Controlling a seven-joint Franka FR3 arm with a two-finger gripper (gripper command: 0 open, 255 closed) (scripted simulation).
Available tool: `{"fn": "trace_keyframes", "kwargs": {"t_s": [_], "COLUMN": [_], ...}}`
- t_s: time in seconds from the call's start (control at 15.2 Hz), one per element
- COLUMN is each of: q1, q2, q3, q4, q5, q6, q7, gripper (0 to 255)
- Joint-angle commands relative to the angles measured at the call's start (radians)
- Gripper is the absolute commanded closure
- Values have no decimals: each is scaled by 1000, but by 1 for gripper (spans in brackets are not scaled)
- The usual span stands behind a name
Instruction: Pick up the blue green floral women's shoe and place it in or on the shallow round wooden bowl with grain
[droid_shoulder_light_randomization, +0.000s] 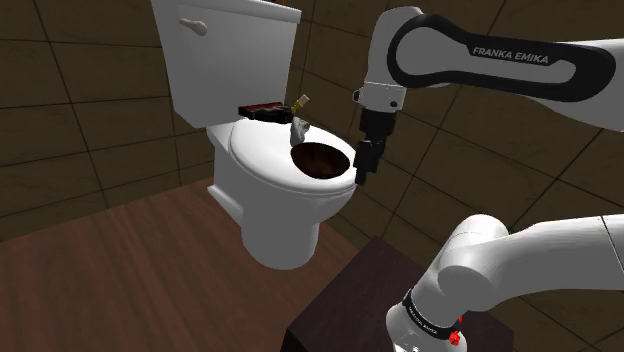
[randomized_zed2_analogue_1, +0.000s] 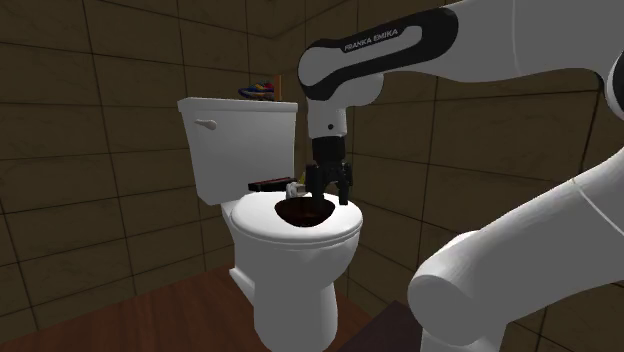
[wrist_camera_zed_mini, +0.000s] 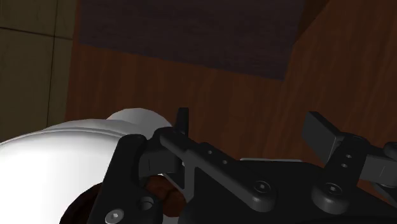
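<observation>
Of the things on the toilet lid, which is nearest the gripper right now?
The dark brown round bowl at the front of the lid, next to the gripper. The flat dark box and small bottle sit farther back, by the tank.

White arm (droid_shoulder_light_randomization: 590, 95), dark joints, FRANKA EMIKA lettering; black hand (randomized_zed2_analogue_1: 328, 197).

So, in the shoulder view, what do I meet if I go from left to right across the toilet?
flush handle → black and red box → dark brown bowl → gripper, open. Two small items between box and bowl overlap them, so I leave them out.
</observation>
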Motion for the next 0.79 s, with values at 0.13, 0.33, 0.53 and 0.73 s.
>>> {"fn": "trace_keyframes", "kwargs": {"t_s": [0.13,0.33,0.53,0.73], "q1": [-17,-42,-67,-89], "q2": [75,186,295,401], "q3": [13,28,38,43], "q4": [39,106,182,265], "q5": [9,17,18,14], "q6": [46,105,154,192], "q7": [50,125,199,272], "gripper": [0,0,0,0]}}
